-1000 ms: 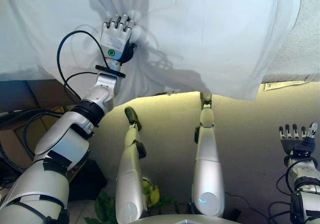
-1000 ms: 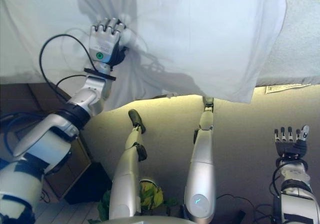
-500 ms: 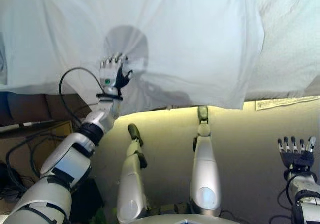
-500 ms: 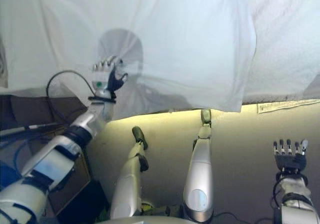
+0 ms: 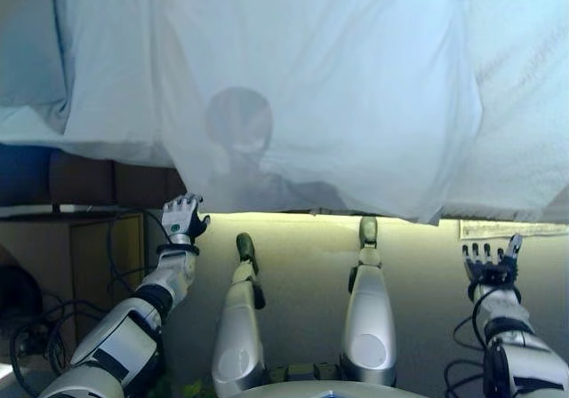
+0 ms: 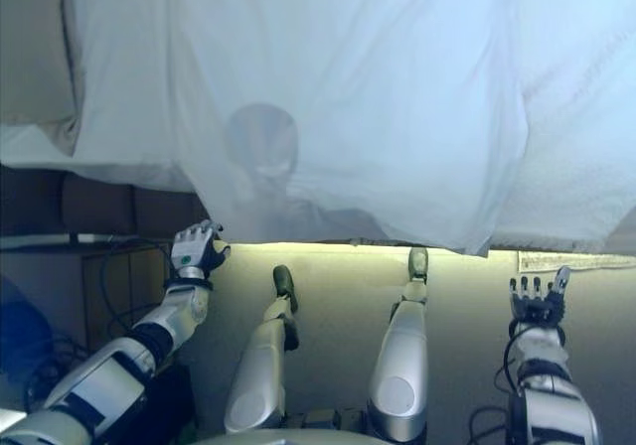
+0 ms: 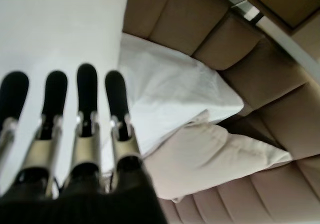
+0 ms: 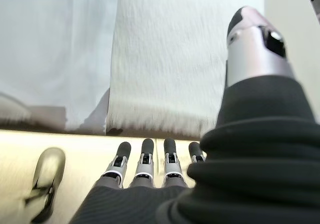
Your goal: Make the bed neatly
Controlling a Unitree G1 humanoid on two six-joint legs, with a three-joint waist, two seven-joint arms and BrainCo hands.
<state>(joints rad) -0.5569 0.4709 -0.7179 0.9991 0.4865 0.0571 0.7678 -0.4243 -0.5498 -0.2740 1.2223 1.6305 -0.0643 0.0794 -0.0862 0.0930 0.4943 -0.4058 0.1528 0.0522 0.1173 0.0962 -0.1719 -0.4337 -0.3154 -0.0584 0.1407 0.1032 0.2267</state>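
Note:
A white sheet [image 5: 338,87] covers the bed and hangs over its near edge, smooth with faint folds. To its right lies a textured white cover [image 5: 524,105], also seen as textured cover [image 8: 170,59] in the right wrist view. My left hand [image 5: 182,218] is half open, below the sheet's hanging edge and apart from it. Its fingers [image 7: 87,99] are half bent and hold nothing. My right hand [image 5: 487,265] is open at the lower right, below the bed's edge, with its fingers [image 8: 145,156] straight and empty.
A white pillow [image 7: 170,94] and a cream pillow [image 7: 210,154] lie against a brown padded headboard [image 7: 270,114] at the bed's left end. A wooden bedside cabinet [image 5: 98,247] stands at the lower left. A paper label [image 5: 511,229] sticks out under the cover.
My left hand has let go of the bunched sheet and moved back past the bed's edge. The sheet now lies flatter. The camera has tilted up.

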